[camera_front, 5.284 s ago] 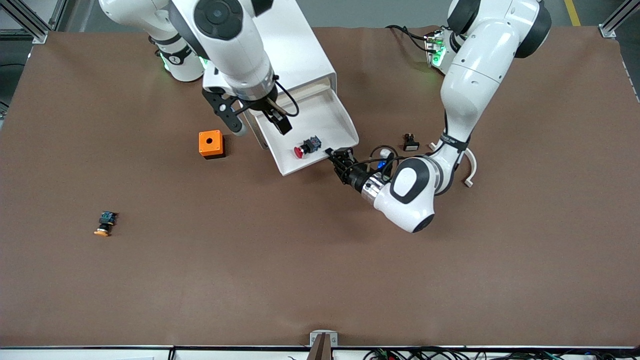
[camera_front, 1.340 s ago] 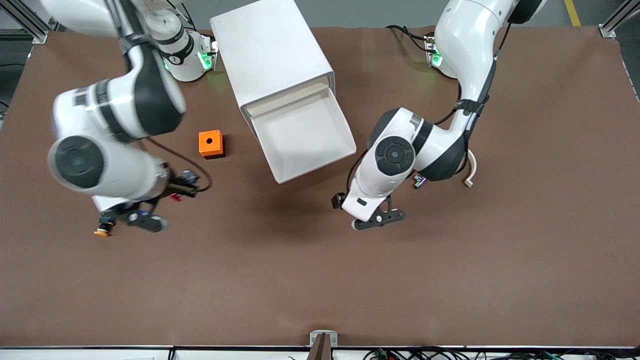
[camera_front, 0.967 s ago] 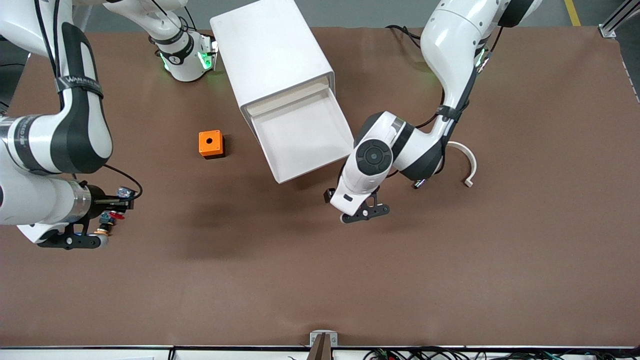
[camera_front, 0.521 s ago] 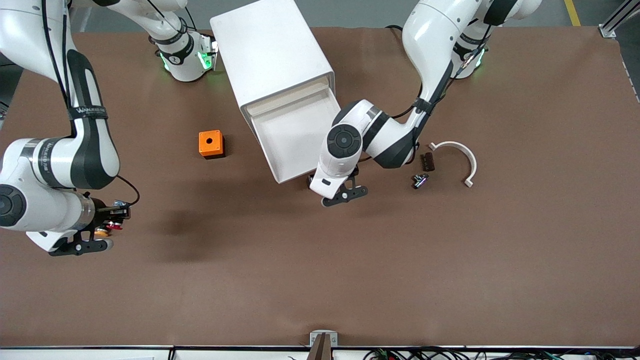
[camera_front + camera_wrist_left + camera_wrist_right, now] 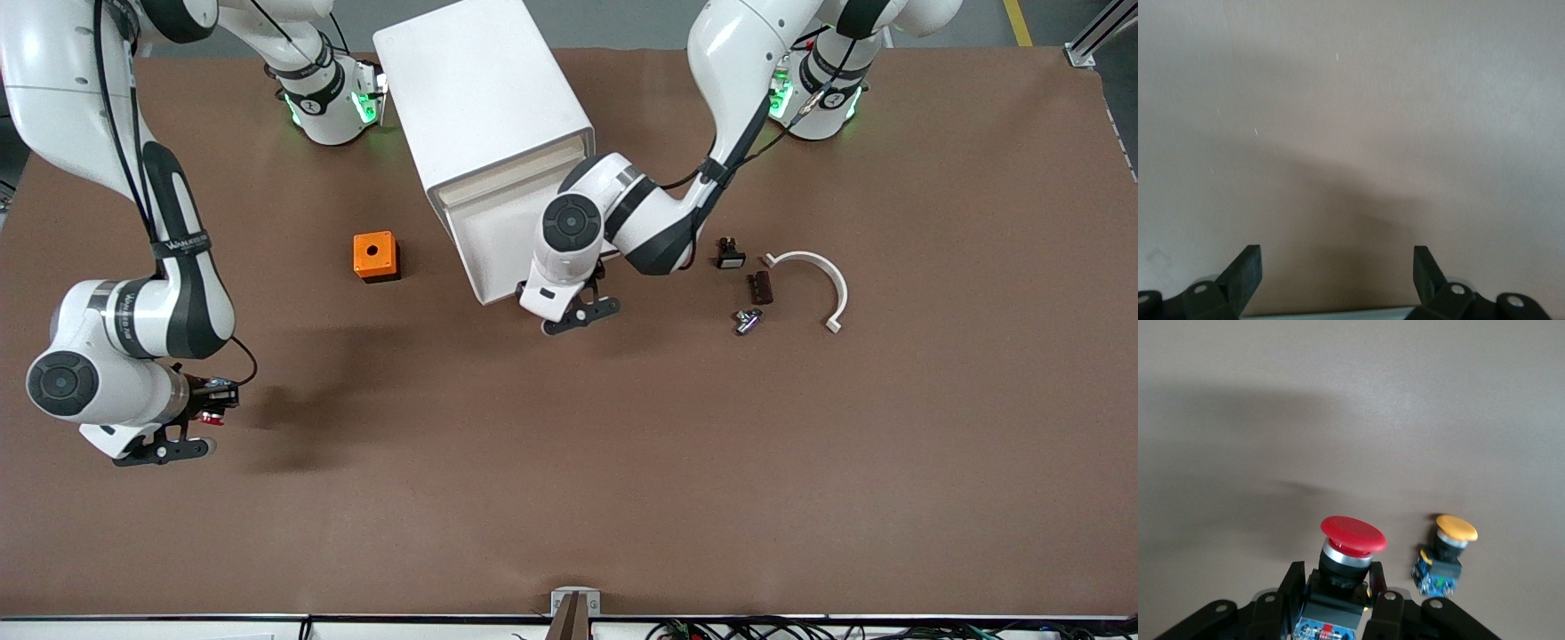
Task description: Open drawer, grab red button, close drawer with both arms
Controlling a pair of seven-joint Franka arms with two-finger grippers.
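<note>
**A:** Front view first: how many of each?

**B:** Two arms, one white cabinet (image 5: 484,98) with one drawer (image 5: 498,233) partly pulled out, one orange cube (image 5: 375,256), and four small loose parts: a curved white piece (image 5: 822,276) and three little dark bits just beside it, toward the left arm's end of the table.

**A:** And buttons?

**B:** Two. The right wrist view shows the red-capped button (image 5: 1350,550) clamped between the right gripper (image 5: 1338,600) fingers, over bare table toward the right arm's end. An orange-capped button (image 5: 1446,553) lies on the mat near it.

**A:** The left gripper?

**B:** The left gripper (image 5: 569,307) is at the drawer's front edge, its arm lying across the drawer. Its fingers (image 5: 1245,270) are spread wide, holding nothing, with a plain pale surface filling that view.
</note>
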